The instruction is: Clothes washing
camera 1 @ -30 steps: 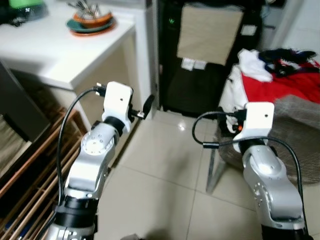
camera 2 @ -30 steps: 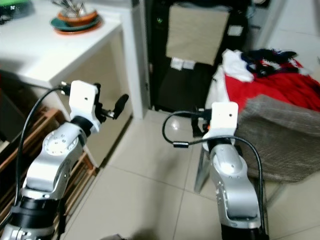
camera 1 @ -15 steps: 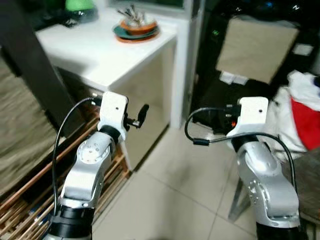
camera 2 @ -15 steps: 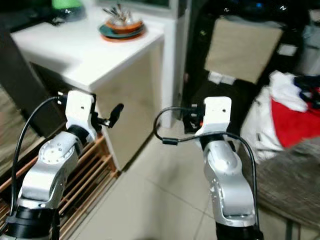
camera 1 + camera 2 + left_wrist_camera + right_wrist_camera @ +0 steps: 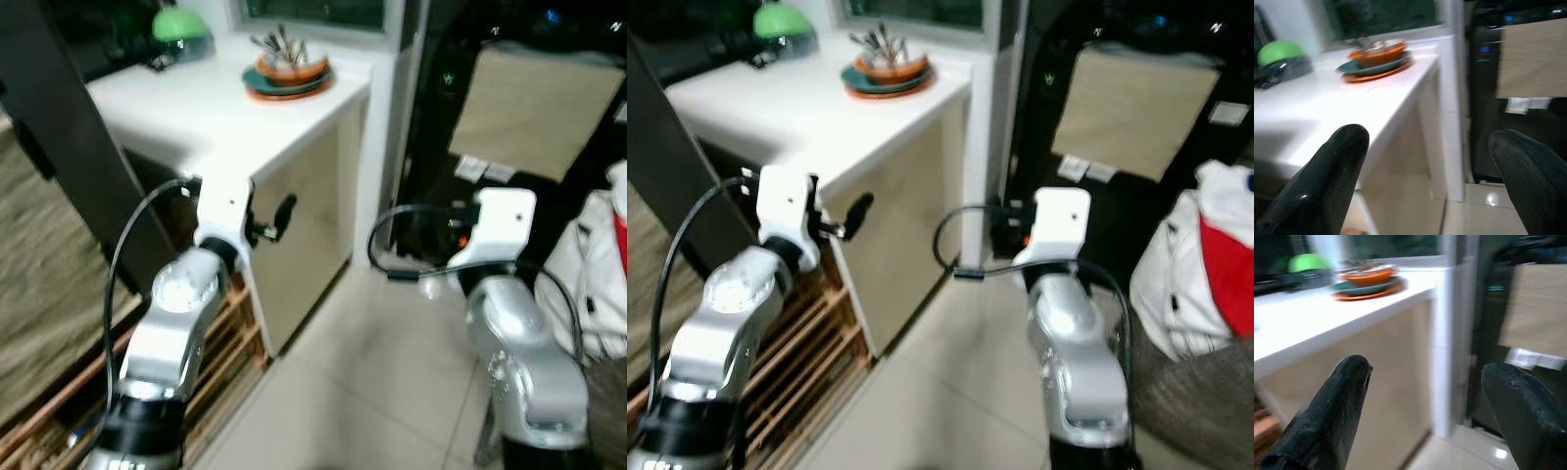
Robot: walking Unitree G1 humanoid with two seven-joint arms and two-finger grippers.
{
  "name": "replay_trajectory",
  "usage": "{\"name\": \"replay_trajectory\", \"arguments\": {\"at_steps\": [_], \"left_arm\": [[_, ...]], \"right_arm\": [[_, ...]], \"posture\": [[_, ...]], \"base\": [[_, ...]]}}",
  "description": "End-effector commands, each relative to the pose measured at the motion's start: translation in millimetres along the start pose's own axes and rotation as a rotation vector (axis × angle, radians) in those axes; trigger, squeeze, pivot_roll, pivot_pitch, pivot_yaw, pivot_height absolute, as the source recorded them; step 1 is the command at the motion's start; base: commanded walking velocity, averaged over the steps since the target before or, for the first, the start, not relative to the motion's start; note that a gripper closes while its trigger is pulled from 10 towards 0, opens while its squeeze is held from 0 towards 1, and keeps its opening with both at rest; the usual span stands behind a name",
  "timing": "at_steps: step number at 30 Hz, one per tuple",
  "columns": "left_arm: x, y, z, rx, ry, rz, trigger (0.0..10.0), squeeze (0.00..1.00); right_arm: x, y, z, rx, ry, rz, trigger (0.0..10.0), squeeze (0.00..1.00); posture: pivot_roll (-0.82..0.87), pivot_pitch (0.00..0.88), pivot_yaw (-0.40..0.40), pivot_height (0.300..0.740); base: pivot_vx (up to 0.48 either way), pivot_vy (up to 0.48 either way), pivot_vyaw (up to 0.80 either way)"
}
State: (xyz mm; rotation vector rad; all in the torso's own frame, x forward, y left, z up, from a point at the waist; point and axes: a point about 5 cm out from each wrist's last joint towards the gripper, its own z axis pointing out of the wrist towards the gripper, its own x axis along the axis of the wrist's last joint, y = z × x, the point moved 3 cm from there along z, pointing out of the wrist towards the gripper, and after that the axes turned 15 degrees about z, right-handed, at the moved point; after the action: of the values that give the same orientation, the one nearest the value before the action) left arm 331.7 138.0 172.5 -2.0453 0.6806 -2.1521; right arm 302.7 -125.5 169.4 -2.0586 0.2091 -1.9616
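Head views: camera swung left since a second ago; clothes pile point(image 5: 1215, 264) now at right edge, white counter point(image 5: 211, 117) central. Judgement: robot turning away from laundry, nothing carried.
Left wrist view: left gripper point(image 5: 1437, 181) fingers spread, empty.
Right wrist view: right gripper point(image 5: 1432, 413) spread, empty.
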Motion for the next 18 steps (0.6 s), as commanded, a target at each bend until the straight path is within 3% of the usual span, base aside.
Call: {"name": "replay_trajectory", "arguments": {"at_steps": [1,10,15,18], "left_arm": [[7.2,5.0,3.6,-0.015,0.015,-0.003,10.0,0.00],[11.4,8.2,6.8,-0.033,0.032,-0.001,10.0,0.00],[13.5,7.9,6.5,-0.030,0.037,-0.004,10.0,0.00],[13.5,7.2,6.5,-0.028,0.037,-0.004,10.0,0.00]], "right_arm": [[6.1,8.3,-1.7,-0.032,0.019,-0.003,10.0,0.00],[10.5,11.6,-0.4,-0.050,0.034,-0.013,10.0,0.00],[9.8,10.7,0.5,-0.038,0.027,-0.018,10.0,0.00],[7.5,9.6,0.7,-0.028,0.015,-0.029,10.0,0.00]], "posture": [[-0.15,0.000,0.062,0.740],[-0.16,0.000,0.069,0.740],[-0.15,0.000,0.064,0.740],[-0.15,0.000,0.057,0.740]], "base": [[0.375,0.000,0.00],[0.377,0.000,0.00],[0.378,0.000,-0.80],[0.375,0.000,0.00]]}}
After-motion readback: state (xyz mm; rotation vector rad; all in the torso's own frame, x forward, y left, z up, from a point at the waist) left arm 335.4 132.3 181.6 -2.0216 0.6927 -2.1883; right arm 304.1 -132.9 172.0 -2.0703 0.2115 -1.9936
